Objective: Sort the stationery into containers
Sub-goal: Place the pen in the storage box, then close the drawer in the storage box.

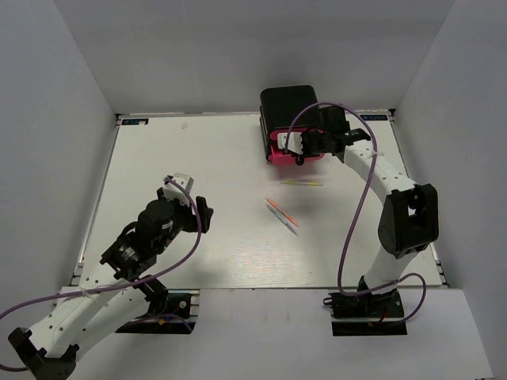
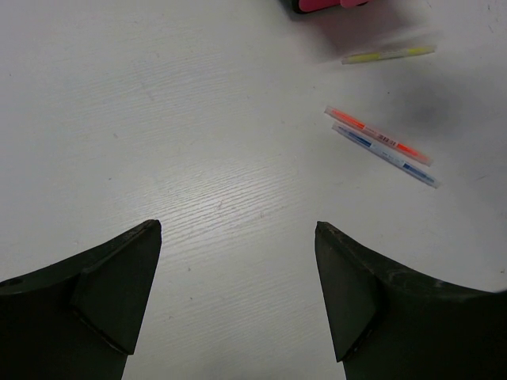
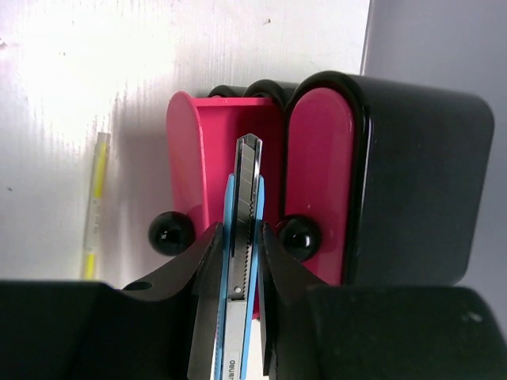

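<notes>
On the tabletop point(image 1: 198, 158), the overhead view showed the right tool point(image 1: 304, 147) at the black drawer box point(image 1: 289, 103), its own bulk hiding whatever it carried. The left tool point(image 1: 203, 214) stood well apart.

The left wrist view showed the left tool's fingers point(image 2: 119, 293) spread wide, with nothing between them. Beyond them an orange pen point(image 2: 376, 134) and a blue pen point(image 2: 384, 154) lay side by side on a slant. A yellow stick point(image 2: 388, 54) lay farther off, blurred. The box was cut off at the top edge.

Only the right wrist view showed the grasp. The right tool was clenched on a light-blue utility knife point(image 3: 246, 174), its long axis running along the fingers. The blade tip pointed into the pulled-out pink drawer point(image 3: 210, 134), beside a closed one point(image 3: 318, 158).
</notes>
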